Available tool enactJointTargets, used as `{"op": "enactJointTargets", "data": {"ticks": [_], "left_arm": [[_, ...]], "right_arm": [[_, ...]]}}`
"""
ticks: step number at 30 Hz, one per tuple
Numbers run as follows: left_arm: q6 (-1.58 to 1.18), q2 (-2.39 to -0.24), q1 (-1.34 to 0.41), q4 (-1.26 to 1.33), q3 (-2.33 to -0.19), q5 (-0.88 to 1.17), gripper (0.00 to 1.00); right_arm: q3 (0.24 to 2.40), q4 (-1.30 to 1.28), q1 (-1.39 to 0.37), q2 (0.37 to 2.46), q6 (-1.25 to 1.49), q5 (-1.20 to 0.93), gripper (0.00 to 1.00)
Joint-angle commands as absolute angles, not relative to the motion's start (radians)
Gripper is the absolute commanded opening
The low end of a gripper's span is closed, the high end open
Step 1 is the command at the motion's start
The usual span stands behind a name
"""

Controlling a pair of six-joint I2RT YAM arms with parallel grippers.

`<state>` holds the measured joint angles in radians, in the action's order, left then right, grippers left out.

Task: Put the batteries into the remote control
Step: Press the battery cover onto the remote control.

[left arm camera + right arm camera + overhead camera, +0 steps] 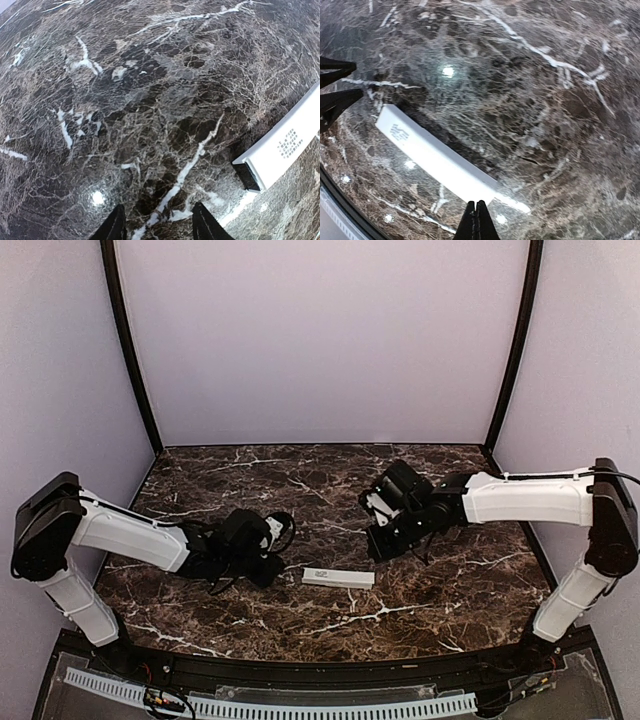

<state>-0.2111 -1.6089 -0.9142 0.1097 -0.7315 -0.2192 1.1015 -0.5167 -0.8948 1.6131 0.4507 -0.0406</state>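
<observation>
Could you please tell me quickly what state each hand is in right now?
Left hand: open, holding nothing.
Right hand: closed, holding nothing.

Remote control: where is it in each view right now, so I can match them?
Top external: remote control lies flat, lower centre of the picture.
Left wrist: at the right edge, diagonal, dark end lower left.
Right wrist: lower left to bottom centre, diagonal, one end by the shut right tool.
Shared landmark: the grey printed patch near one end of its face.
</observation>
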Motion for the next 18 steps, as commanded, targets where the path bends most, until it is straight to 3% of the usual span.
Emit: {"op": "enactJointTargets", "data": {"ticks": [1,9,18], "left_arm": [[-0.192,-1.632,-0.927,0.084,-0.759,-0.191,0.41],[-0.192,-1.678,-0.934,0.1,-0.789,-0.15,0.36],[-0.193,-1.681,-0.934,0.112,-0.783,-0.147,0.36]], "right_arm": [[1.12,-0.75,-0.899,1.622,0.59,0.117,0.0],[1.219,-0.896,-0.958,1.839,0.631,0.159,0.0],[1.229,-0.929,-0.939,1.783,0.629,0.223,0.0]]}}
